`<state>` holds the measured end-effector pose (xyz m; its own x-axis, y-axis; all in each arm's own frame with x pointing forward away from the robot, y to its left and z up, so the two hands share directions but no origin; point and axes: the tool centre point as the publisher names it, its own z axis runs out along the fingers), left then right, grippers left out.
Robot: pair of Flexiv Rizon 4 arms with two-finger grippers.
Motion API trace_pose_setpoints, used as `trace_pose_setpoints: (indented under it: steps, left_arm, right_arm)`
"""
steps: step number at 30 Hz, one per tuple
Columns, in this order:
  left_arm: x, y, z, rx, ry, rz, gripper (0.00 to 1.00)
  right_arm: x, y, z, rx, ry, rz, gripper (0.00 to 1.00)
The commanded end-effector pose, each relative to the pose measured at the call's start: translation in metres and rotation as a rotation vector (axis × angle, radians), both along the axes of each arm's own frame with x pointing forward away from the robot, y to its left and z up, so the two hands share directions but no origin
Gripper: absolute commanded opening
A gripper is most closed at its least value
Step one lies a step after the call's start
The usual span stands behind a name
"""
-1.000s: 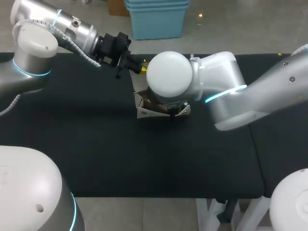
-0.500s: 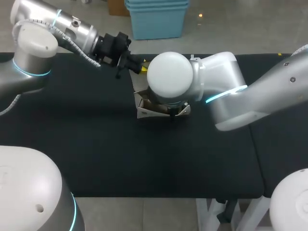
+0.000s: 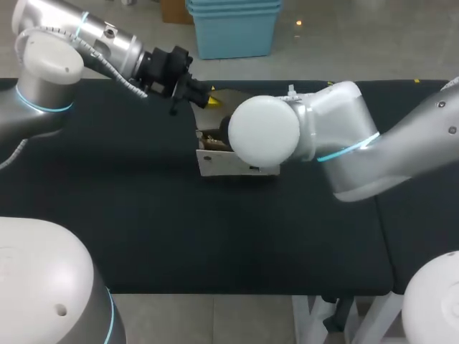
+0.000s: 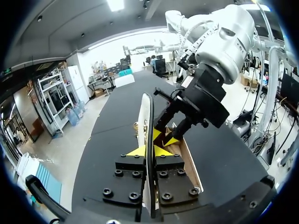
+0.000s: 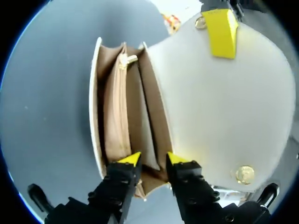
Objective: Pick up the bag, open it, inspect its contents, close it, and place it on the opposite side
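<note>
The table (image 3: 143, 215) is covered in matte black and runs the full width of the head view. A seam toward its right end marks where a second section joins. The cream bag (image 3: 233, 163) stands on this surface near the middle, a little closer to the far edge than to the near one. Broad black cloth stretches to its left and toward the near edge. To its right, the right arm's bulky white wrist (image 3: 264, 132) hangs over the bag and hides much of it from above.

The left gripper (image 4: 150, 150) comes in from the far left corner and is clenched on the flap (image 5: 219, 107), which stands up edge-on between its yellow tips. From the right wrist, one of those tips lies flat against the flap's pale inner face. A gold snap (image 5: 244, 173) sits at the flap's other end.

The bag's mouth is open, showing tan lining split into narrow pockets, with a zipper (image 5: 122, 63) along the middle one. The right gripper (image 5: 150, 159) points down at one end of this mouth with its fingers spread. A tan divider sits in the gap between them, and nothing is grasped. Whether the tips brush the lining cannot be told. The two grippers work close together, just beside each other over the bag.
</note>
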<state>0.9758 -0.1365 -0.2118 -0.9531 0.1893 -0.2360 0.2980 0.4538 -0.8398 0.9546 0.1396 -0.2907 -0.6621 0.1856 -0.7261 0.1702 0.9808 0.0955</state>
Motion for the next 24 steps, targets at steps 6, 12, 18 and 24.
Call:
trace_pose_setpoints:
  steps: [6, 12, 18, 24]
  left_arm:
    - [-0.013, 0.000, 0.017, 0.017, 0.028, 0.032, 0.00]
    - [-0.008, -0.001, 0.010, 0.022, 0.074, 0.050, 0.00]
    - [0.017, -0.009, -0.025, 0.051, 0.143, 0.079, 0.00]
    - [0.035, -0.009, -0.051, 0.065, 0.141, 0.106, 0.00]
  right_arm:
    - [-0.036, -0.005, 0.048, 0.010, -0.144, 0.027, 0.35]
    - [-0.050, -0.005, 0.058, 0.012, -0.178, 0.031, 0.19]
    - [-0.063, -0.007, 0.050, 0.015, -0.176, 0.032, 0.00]
    - [-0.069, -0.010, 0.037, 0.017, -0.157, 0.036, 0.00]
